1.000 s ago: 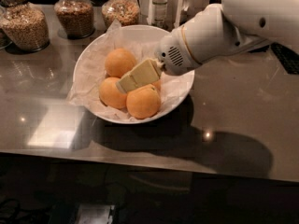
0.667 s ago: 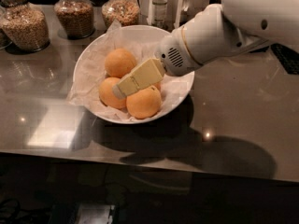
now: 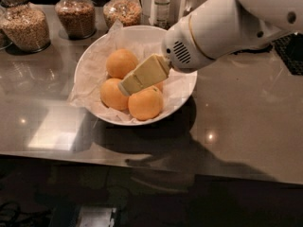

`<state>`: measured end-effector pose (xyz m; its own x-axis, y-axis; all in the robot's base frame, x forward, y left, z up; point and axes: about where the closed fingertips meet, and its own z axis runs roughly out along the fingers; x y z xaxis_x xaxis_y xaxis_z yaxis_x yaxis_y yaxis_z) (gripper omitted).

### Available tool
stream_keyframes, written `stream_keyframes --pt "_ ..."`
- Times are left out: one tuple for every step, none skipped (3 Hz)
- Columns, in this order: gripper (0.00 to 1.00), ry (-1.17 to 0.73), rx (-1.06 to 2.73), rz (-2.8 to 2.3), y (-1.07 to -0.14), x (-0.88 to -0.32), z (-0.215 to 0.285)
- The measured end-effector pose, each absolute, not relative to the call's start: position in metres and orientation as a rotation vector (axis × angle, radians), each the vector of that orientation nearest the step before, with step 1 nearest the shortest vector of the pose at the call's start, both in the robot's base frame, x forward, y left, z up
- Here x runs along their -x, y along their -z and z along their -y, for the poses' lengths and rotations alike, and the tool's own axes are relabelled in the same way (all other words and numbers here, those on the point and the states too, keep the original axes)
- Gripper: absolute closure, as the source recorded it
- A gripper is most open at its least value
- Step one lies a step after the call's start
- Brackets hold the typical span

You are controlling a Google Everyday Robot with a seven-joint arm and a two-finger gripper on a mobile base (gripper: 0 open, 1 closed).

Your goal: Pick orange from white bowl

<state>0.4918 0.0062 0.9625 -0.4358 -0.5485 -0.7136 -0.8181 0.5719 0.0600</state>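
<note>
**A:** Where is the gripper?

**B:** The gripper (image 3: 125, 88) extends from the right on the white arm (image 3: 222, 27) and slants down over the middle of the white bowl (image 3: 187, 91). I cannot tell whether it is open or closed.

**A:** And the orange?

**B:** The orange (image 3: 146, 104) lies in the bowl by the near rim, on the crumpled paper (image 3: 90, 79). The gripper's tip is just above its upper left side. I cannot tell whether they touch.

**A:** Any other fruit?

**B:** 3 more. The far orange (image 3: 121, 63) is toward the far rim, the left orange (image 3: 112, 94) is just beside the orange, and the hidden orange (image 3: 160, 85) is mostly behind the gripper.

**A:** And the bowl?

**B:** It is on the counter (image 3: 246, 108), nearer the far edge. 3 jars (image 3: 75, 15) stand along that edge toward the far left corner.
</note>
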Motion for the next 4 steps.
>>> stream_keyframes --pt "0.29 -0.525 1.071 -2.173 -0.958 -0.485 -0.006" --pt "0.15 -0.558 1.09 -2.187 -0.946 -0.482 -0.018" --pt "0.2 -0.603 1.099 -2.215 -0.924 -0.483 -0.032" --pt "0.32 -0.627 1.088 -2.248 -0.904 -0.489 -0.039"
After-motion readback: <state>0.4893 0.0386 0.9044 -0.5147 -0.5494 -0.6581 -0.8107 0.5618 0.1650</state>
